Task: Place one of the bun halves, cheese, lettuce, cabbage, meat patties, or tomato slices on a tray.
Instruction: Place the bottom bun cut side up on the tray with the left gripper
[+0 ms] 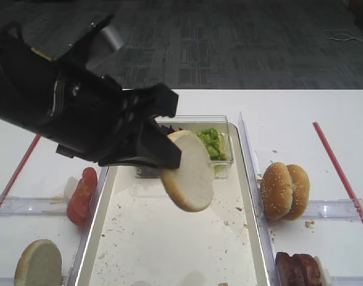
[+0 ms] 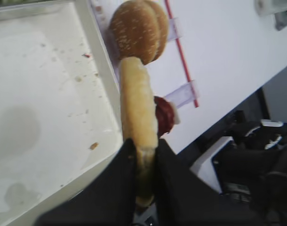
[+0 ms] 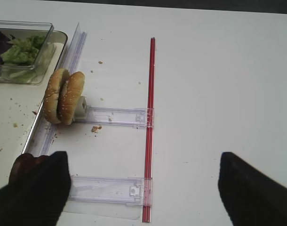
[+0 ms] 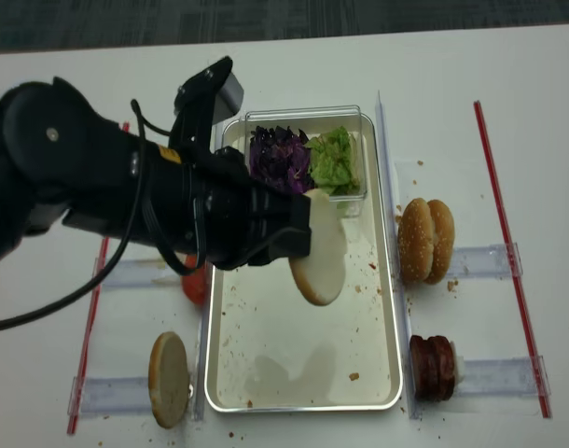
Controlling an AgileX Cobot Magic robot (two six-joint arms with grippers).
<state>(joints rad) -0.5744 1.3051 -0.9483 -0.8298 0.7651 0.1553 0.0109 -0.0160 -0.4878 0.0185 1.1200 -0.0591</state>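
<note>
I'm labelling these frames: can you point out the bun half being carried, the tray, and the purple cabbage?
bun half [image 4: 322, 252], realsense high view, on its pale cut face.
tray [image 4: 303, 407], realsense high view, on its near rim.
cabbage [image 4: 277, 157], realsense high view, on the heap's middle.

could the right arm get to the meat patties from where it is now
Probably yes. The right gripper is open and empty, and the meat patties stand beside its left finger on the table, outside the tray, with nothing between them.

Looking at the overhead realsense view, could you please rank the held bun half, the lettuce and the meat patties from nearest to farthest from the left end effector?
1. Bun half, clamped in the left end effector above the tray.
2. Lettuce, in the tub at the tray's far end.
3. Meat patties, outside the tray, near right corner.
</note>
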